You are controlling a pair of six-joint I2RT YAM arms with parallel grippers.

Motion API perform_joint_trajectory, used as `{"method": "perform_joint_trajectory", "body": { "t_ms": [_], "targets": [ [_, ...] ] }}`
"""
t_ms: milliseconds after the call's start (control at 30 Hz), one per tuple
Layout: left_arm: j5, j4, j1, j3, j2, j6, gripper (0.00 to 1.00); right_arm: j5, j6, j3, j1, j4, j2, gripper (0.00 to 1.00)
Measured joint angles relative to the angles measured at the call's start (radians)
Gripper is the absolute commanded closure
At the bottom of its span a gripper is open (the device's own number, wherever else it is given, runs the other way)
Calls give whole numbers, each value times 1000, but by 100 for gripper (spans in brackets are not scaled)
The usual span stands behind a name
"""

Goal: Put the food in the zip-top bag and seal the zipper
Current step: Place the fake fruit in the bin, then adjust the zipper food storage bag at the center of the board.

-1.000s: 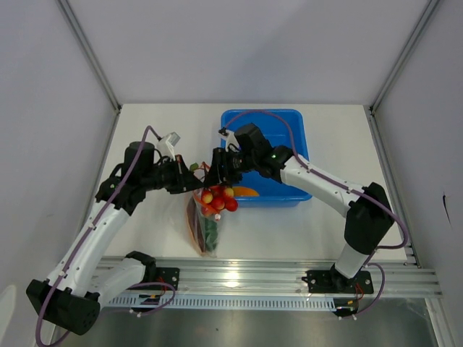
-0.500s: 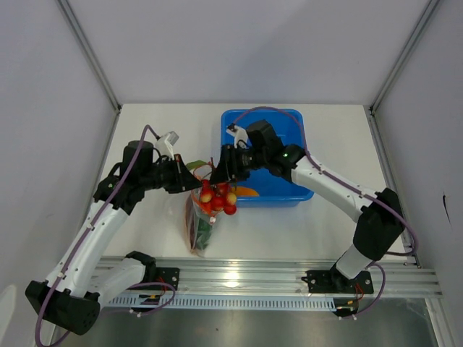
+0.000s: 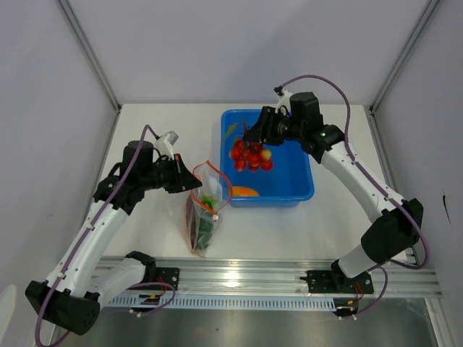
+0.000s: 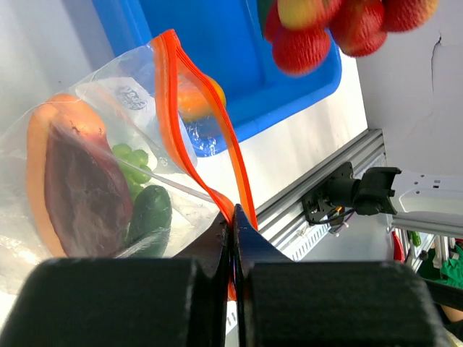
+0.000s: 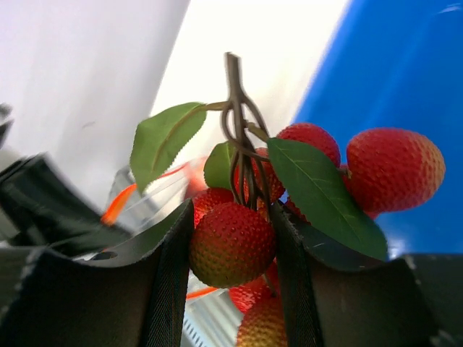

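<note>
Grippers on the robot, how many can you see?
2. The left gripper pinches the zipper of the zip-top bag; the right gripper holds the small red fruits over the blue bin.

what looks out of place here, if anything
The red fruit bunch hangs from the right gripper over the blue bin, away from the zip-top bag whose mouth the left gripper pinches. An orange-yellow piece also lies in the bin, outside the bag.

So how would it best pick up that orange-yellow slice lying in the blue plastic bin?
Probably across the narrow middle of the orange-yellow slice, coming straight down from above. It lies flat and long, close to the near wall of the blue plastic bin, so the walls would likely block a sideways approach.
</note>
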Motion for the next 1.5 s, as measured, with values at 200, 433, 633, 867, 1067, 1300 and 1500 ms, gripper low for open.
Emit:
{"method": "perform_joint_trajectory", "body": {
  "t_ms": [200,433,633,867,1067,1300,1500],
  "targets": [
    [1,-1,0,0,-2,0,100,72,-36,7,-76,4,128,100],
    [2,-3,0,0,-12,0,100,137,-58,3,-100,-14,348,100],
    [7,-3,0,0,-14,-1,99,185,-90,3,-97,-31,401,86],
    [21,-1,0,0,-14,-2,99,249,-138,-13,-78,-41,398,42],
    [22,2,0,0,-14,-2,100,348,-189,-13,-25,-102,341,0],
    [24,2,0,0,-14,-2,100,485,-211,-17,48,-180,215,1],
    [26,2,0,0,-14,-2,99,222,-127,-155,74,-131,3,6]
  ]
}}
